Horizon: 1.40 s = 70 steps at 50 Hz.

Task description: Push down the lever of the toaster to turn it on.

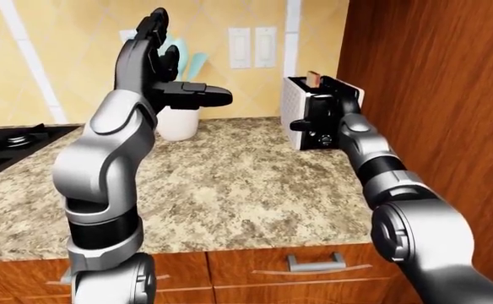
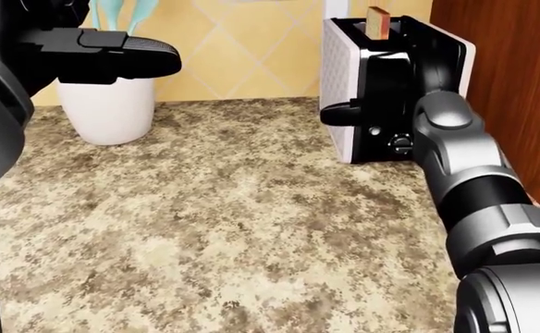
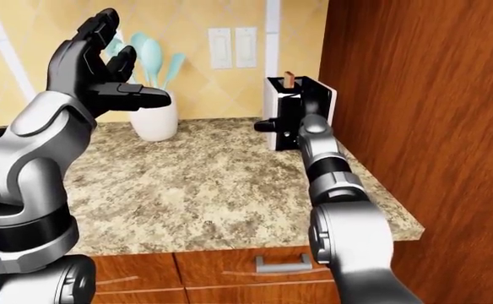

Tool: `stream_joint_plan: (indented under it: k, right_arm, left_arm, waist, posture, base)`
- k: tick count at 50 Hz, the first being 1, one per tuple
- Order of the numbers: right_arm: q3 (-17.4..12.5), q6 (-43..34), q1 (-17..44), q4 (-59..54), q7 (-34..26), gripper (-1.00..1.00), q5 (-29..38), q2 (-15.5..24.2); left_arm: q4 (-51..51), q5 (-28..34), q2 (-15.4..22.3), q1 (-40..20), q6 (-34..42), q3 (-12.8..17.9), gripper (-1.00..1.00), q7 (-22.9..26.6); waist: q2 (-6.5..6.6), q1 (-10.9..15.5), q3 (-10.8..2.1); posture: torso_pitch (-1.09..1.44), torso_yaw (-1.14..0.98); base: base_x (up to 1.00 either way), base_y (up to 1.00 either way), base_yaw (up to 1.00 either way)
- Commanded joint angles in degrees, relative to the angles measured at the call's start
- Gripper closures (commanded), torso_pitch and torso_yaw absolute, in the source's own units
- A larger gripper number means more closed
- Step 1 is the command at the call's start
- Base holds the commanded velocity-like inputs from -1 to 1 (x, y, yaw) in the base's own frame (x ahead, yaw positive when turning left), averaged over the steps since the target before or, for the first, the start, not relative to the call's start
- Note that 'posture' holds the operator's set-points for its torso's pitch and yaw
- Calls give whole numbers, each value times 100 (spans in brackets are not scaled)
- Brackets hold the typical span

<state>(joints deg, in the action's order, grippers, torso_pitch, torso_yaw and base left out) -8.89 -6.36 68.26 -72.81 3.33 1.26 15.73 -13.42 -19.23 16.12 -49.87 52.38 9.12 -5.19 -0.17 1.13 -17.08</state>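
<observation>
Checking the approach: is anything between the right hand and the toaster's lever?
Nothing visible. The right hand is already at the toaster, beside the lever, with the granite counter bare below. The forearm hides the contact.

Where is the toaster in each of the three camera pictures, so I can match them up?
Left-eye view: toaster, right of centre on the counter, against the wood cabinet.
Head view: toaster, upper right, large, bread sticking up from its slot.
Right-eye view: toaster, just right of centre.
Shared landmark: the white utensil crock to its left.
</observation>
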Motion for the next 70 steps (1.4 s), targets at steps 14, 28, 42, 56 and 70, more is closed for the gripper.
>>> stream_joint_plan:
  k: [14, 28, 42, 56, 70]
  right_arm:
    - [-22, 102, -3, 29, -16, -100, -25, -30]
    - [-38, 135, -59, -32, -6, -100, -13, -48]
    - [-57, 190, -145, -56, 8, -100, -13, -95]
    - [-84, 292, -267, -120, 7, -100, -26, -123]
    - [-107, 303, -308, -130, 5, -100, -53, -121]
  left_arm:
    - [-102, 18, 45, -185, -175, 45, -100, -5]
    - [-113, 2, 50, -210, -151, 62, -100, -6]
    - [-166, -28, 64, -208, -114, 59, -100, -25]
    - [-142, -11, 57, -218, -141, 46, -100, -16]
    - [-154, -2, 46, -217, -137, 39, -100, -18]
  waist:
    - [4, 0, -47]
    - [2, 0, -49]
    - [3, -1, -50]
    - [0, -4, -56]
    - [-3, 0, -55]
  posture:
    - [-41, 0]
    - [-41, 0]
    - [-41, 0]
    - [-41, 0]
    - [-41, 0]
  base:
    - [0, 0, 0]
    - [0, 0, 0]
    - [0, 0, 0]
    - [0, 0, 0]
    - [0, 0, 0]
